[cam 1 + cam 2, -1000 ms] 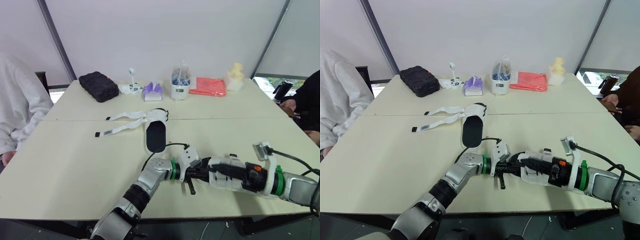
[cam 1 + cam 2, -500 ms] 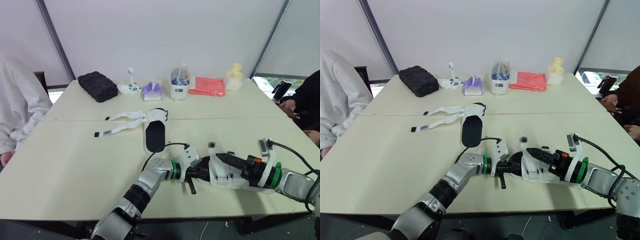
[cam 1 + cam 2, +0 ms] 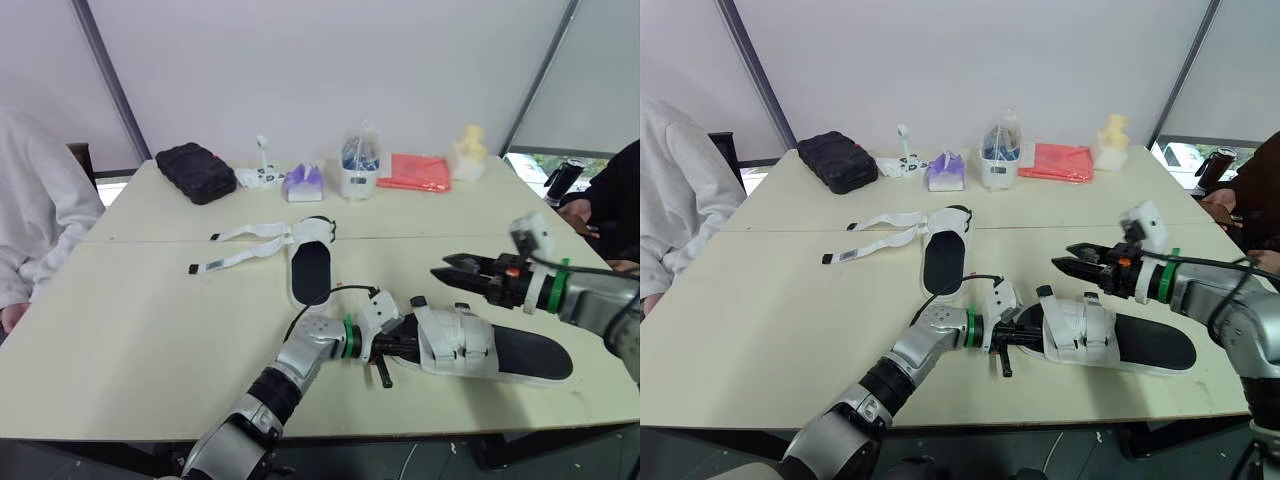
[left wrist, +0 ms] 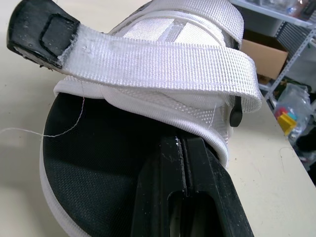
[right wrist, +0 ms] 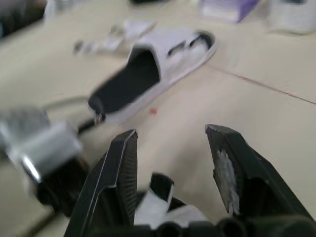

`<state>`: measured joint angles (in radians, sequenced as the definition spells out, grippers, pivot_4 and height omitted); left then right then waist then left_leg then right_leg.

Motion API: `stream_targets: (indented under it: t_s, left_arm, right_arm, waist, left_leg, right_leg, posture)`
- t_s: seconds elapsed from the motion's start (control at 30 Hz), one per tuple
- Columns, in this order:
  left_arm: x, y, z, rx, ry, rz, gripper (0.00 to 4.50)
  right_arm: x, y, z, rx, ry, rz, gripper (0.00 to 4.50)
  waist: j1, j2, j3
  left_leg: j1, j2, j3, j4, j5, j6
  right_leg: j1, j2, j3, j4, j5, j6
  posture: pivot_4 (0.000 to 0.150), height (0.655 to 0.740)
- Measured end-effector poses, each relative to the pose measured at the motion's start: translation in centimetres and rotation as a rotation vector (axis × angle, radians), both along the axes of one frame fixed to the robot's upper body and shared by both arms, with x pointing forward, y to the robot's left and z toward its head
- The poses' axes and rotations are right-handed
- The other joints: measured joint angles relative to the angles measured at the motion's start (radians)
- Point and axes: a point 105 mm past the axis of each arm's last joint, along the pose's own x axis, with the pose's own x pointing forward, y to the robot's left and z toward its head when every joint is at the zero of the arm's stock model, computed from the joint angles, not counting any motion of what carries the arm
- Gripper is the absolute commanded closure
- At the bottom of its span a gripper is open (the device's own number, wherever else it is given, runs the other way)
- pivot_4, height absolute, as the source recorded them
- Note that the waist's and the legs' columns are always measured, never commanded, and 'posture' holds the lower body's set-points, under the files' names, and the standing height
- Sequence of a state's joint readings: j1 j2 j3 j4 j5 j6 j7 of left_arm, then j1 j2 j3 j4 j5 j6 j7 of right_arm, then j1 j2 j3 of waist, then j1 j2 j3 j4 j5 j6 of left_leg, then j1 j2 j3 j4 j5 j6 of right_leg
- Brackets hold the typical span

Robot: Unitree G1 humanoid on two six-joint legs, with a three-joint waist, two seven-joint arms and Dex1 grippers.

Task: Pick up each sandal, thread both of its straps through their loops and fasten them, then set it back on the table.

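A white sandal with a black sole (image 3: 480, 350) lies flat on the table's near right part, both straps closed over its front. My left gripper (image 3: 395, 348) is at its toe end, with fingers (image 4: 182, 197) pressed together on the sole edge under the front strap (image 4: 163, 64). Raised above and behind that sandal, my right gripper (image 3: 445, 268) is open and holds nothing, its fingertips (image 5: 126, 143) partly spread. The second sandal (image 3: 310, 270) lies in the middle of the table, its two loose straps (image 3: 240, 250) trailing to the left.
Along the far edge stand a black case (image 3: 197, 172), a small white gadget (image 3: 262, 175), a purple tissue pack (image 3: 305, 182), a clear tub (image 3: 361, 165), a red cloth (image 3: 415, 172) and a yellow object (image 3: 468, 152). A person in white (image 3: 30, 220) sits left, another person (image 3: 610, 210) right.
My right gripper has let go of the near sandal, opened, and risen back to the right. The sandal now lies uncovered on the table. The left gripper has stayed put.
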<state>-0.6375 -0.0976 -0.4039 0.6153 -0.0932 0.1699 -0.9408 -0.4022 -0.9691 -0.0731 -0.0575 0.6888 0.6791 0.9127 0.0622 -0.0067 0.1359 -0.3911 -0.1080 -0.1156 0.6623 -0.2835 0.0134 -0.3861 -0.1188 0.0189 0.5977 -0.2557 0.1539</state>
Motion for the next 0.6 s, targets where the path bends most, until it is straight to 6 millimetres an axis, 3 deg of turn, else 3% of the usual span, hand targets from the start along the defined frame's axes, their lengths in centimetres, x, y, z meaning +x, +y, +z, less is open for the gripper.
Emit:
stream_targets:
  t_s: [0.27, 0.5, 0.6]
  left_arm:
    - [0.0, -0.1, 0.0, -0.005, 0.004, 0.001, 4.5]
    - [0.0, 0.0, 0.0, -0.01, 0.008, 0.006, 4.5]
    - [0.0, 0.0, 0.0, -0.012, 0.009, 0.009, 4.5]
  right_arm:
    - [1.2, -0.1, -2.4, -0.037, 0.174, 0.116, 2.17]
    - [1.0, -0.1, -5.2, -0.071, 0.322, 0.158, 2.17]
    - [1.2, 0.5, -4.8, -0.039, 0.335, 0.177, 3.05]
  waist:
    - [0.002, 0.0, 0.0]
    - [0.002, 0.0, 0.0]
    - [0.001, 0.0, 0.0]
  left_leg:
    - [-0.001, 0.0, -0.001, 0.0, 0.0, 0.0]
    - [-0.001, 0.0, -0.001, 0.0, -0.002, -0.003]
    - [-0.001, 0.0, -0.001, 0.0, -0.002, -0.003]
  right_leg:
    - [-0.001, -0.001, 0.0, 0.0, 0.0, -0.001]
    - [-0.001, -0.001, 0.001, 0.0, 0.0, -0.001]
    - [-0.001, -0.001, 0.001, 0.0, 0.0, -0.001]
  posture:
    - [0.15, 0.74]
    - [0.15, 0.74]
    - [0.15, 0.74]
